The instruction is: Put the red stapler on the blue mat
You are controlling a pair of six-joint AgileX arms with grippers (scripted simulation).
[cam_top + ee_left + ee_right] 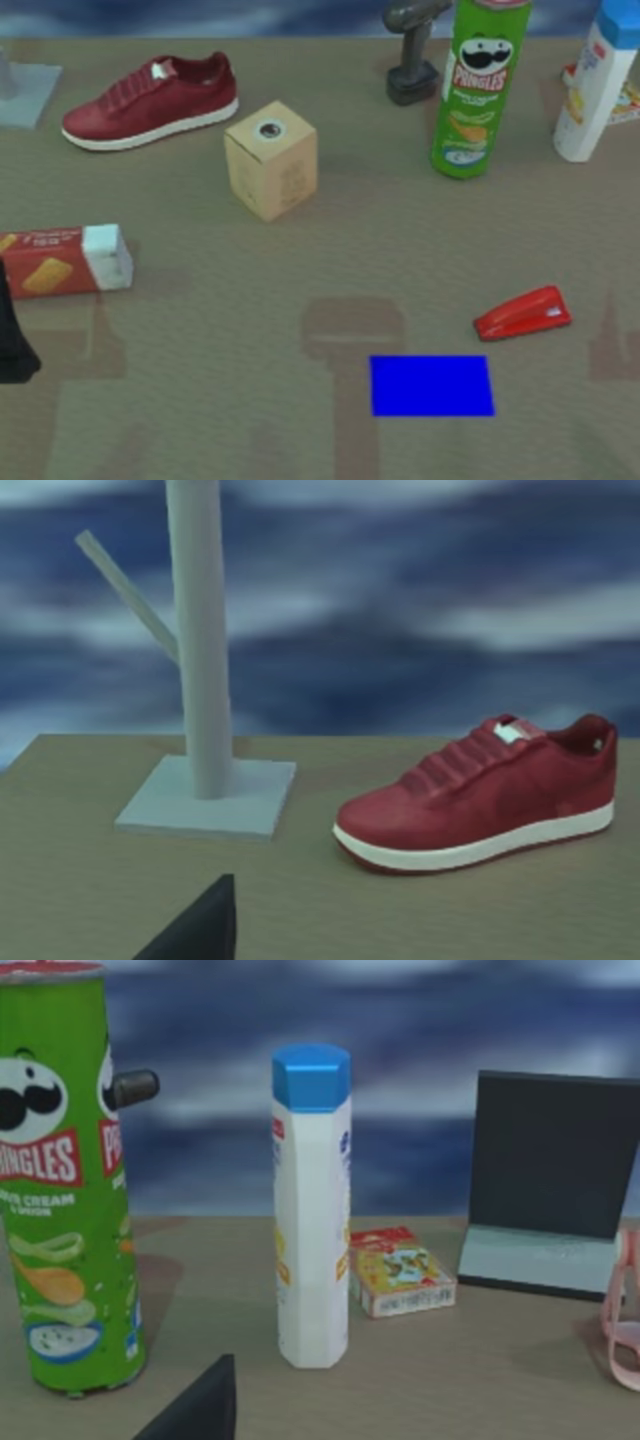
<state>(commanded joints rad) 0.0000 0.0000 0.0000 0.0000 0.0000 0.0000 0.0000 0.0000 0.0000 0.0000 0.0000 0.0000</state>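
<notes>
The red stapler (523,313) lies flat at the front right of the table, thick end with its pale strip toward the right. The blue mat (432,385) lies just in front of it and to its left, with a small gap between them and nothing on it. Neither shows in the wrist views. My left gripper (12,345) is parked at the table's left edge, far from both; a dark piece of it shows in the left wrist view. My right gripper (200,1410) is out of the top view and faces the back right objects.
At the back are a dark-red sneaker (150,100), a tan box (271,160), a drill (412,50), a green Pringles can (480,85) and a white bottle (598,85). A red cracker box (65,260) lies at the left, a grey stand (25,90) in the back left corner.
</notes>
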